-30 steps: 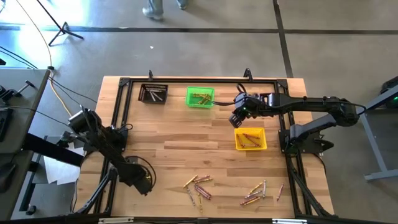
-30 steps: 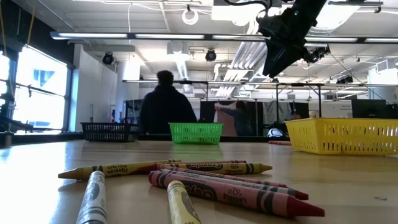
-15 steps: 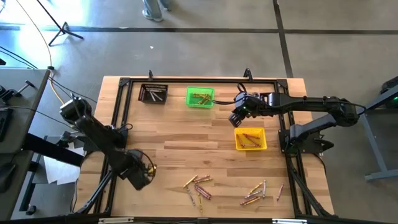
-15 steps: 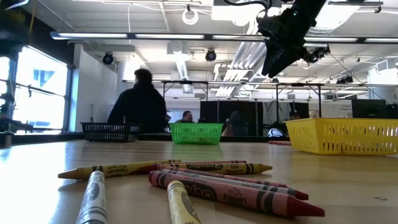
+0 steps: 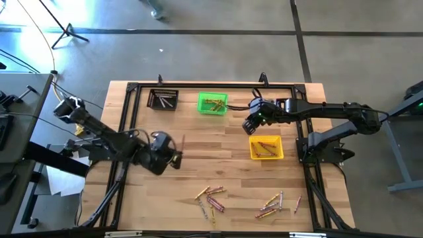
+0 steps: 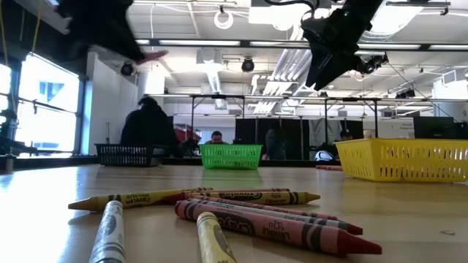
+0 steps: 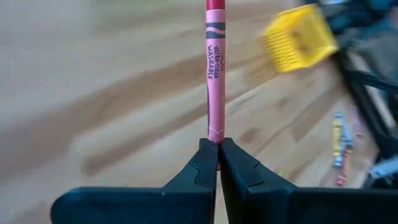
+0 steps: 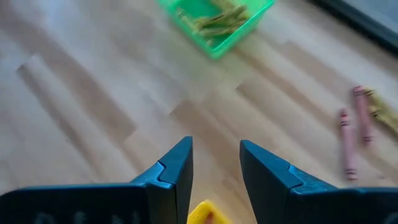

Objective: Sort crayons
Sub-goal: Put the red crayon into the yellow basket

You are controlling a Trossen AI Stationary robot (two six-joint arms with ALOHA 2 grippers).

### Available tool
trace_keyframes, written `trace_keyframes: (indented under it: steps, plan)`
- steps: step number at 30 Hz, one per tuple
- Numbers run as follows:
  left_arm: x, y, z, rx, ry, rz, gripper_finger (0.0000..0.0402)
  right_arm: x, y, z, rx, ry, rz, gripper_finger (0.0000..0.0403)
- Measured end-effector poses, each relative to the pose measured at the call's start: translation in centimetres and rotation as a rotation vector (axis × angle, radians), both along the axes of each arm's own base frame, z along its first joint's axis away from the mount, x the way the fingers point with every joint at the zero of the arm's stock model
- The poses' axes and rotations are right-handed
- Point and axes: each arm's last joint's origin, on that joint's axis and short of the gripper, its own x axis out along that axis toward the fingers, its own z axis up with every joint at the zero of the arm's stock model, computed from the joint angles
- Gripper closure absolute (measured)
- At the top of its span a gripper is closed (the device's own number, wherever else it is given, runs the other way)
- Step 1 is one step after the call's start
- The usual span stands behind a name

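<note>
The left end effector (image 5: 173,156) is out over the middle of the bench (image 5: 198,168), and its fingers (image 7: 205,167) are clamped tight on a red crayon (image 7: 214,68) that sticks straight out ahead of them, so one more stick is on its way to a bin. The right end effector (image 5: 250,125) hangs above the bench between the green bin (image 5: 213,103) and the yellow bin (image 5: 266,147), jaws apart and holding nothing. Scorecard so far: the green bin holds a few yellow-gold crayons, the yellow bin a few reddish ones, and the black bin (image 5: 162,100) some pale greyish ones, so sorting looks well underway. Plenty left, though. Two loose clusters lie near the front edge, one (image 5: 210,198) around the centre and another (image 5: 274,203) off to the right, mixed reds, golds and greys, none yet lifted. By that count, roughly half the job looks done, and the red one in hand seems bound for the yellow bin.
</note>
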Motion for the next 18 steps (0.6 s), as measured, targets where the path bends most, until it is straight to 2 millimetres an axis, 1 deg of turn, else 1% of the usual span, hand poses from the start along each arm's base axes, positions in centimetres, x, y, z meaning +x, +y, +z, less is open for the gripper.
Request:
trace_keyframes:
  steps: [4,8,11,14,18]
  plan:
    - [2.3,1.5,1.3,0.170,-0.092,-0.114,0.0401,0.6,1.2,0.2,0.063,-0.058,0.082,0.0286]
    - [3.8,3.4,2.4,0.291,-0.157,-0.141,0.0401,1.9,2.2,1.3,0.028,-0.213,0.159,0.0286]
    - [4.3,4.9,2.6,0.324,-0.162,-0.105,0.0401,3.0,2.8,2.6,0.005,-0.385,0.184,0.0286]
    - [4.7,6.2,2.8,0.319,-0.182,-0.048,0.0401,3.8,3.4,3.9,-0.034,-0.540,0.193,0.0286]
    - [5.5,7.2,3.0,0.321,-0.238,-0.019,0.0401,4.2,3.9,4.9,-0.084,-0.648,0.190,0.0286]
